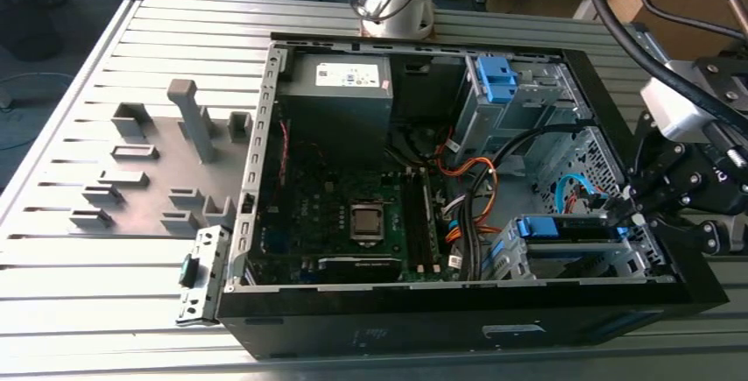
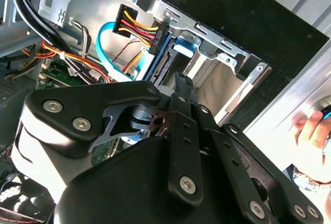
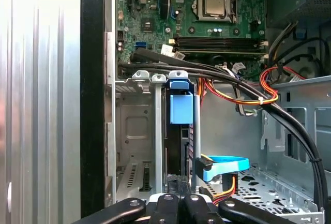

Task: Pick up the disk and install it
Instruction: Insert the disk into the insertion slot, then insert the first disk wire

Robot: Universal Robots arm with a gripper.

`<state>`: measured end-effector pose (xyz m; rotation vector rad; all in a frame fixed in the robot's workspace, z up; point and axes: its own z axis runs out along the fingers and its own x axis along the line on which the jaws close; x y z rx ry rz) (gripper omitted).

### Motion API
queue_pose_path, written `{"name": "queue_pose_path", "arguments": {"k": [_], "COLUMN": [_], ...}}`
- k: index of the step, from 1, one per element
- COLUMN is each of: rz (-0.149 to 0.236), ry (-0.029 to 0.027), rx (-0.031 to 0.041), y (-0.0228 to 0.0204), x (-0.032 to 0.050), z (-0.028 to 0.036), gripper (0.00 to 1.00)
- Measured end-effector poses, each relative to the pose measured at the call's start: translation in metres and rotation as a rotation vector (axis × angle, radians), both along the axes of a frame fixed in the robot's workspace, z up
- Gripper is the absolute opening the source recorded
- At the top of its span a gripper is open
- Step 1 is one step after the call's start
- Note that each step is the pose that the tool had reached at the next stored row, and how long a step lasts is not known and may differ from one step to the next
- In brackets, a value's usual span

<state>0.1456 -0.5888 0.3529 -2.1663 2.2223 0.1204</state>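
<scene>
The disk sits on edge inside the drive cage at the front corner of the open computer case, on the exterior view's right. Its blue rail tab and dark edge show in the first wrist view. A blue data cable and a plug of coloured wires lie loose beside the cage near the disk's end. My gripper hangs at that end of the cage, its black fingers pressed together, tips close to the disk's edge, nothing between them.
The case lies open on a slatted metal table. Inside are a motherboard, a grey power supply, an upper bay with a blue bracket and orange cables. A grey fixture plate lies left. A hand is beside the case.
</scene>
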Motion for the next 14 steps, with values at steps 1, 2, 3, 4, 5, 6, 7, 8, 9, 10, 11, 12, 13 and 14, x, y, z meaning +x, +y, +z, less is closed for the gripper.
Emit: {"name": "queue_pose_path", "arguments": {"k": [1, 2, 3, 4, 5, 6, 7, 8, 9, 10, 11, 12, 13, 14], "rz": [0.0, 0.0, 0.0, 0.0, 0.0, 0.0, 0.0, 0.0, 0.0, 0.0, 0.0, 0.0, 0.0, 0.0], "ry": [0.0, 0.0, 0.0, 0.0, 0.0, 0.0, 0.0, 0.0, 0.0, 0.0, 0.0, 0.0, 0.0, 0.0], "rx": [0.0002, 0.0002, 0.0001, 0.0001, 0.0002, 0.0001, 0.0002, 0.0002, 0.0002, 0.0002, 0.0001, 0.0002, 0.0002, 0.0002], "y": [0.0, 0.0, 0.0, 0.0, 0.0, 0.0, 0.0, 0.0, 0.0, 0.0, 0.0, 0.0, 0.0, 0.0], "x": [0.0, 0.0001, 0.0002, 0.0002, 0.0002, 0.0002, 0.0003, 0.0003, 0.0003, 0.0003, 0.0004, 0.0004, 0.0004, 0.0005], "z": [-0.0001, -0.0001, -0.0001, -0.0001, -0.0001, -0.0001, -0.0001, -0.0002, -0.0002, -0.0002, -0.0002, -0.0002, -0.0002, -0.0002], "gripper": [0.11, 0.11, 0.11, 0.11, 0.11, 0.11, 0.11, 0.11, 0.11, 0.11, 0.17, 0.23, 0.23, 0.29]}}
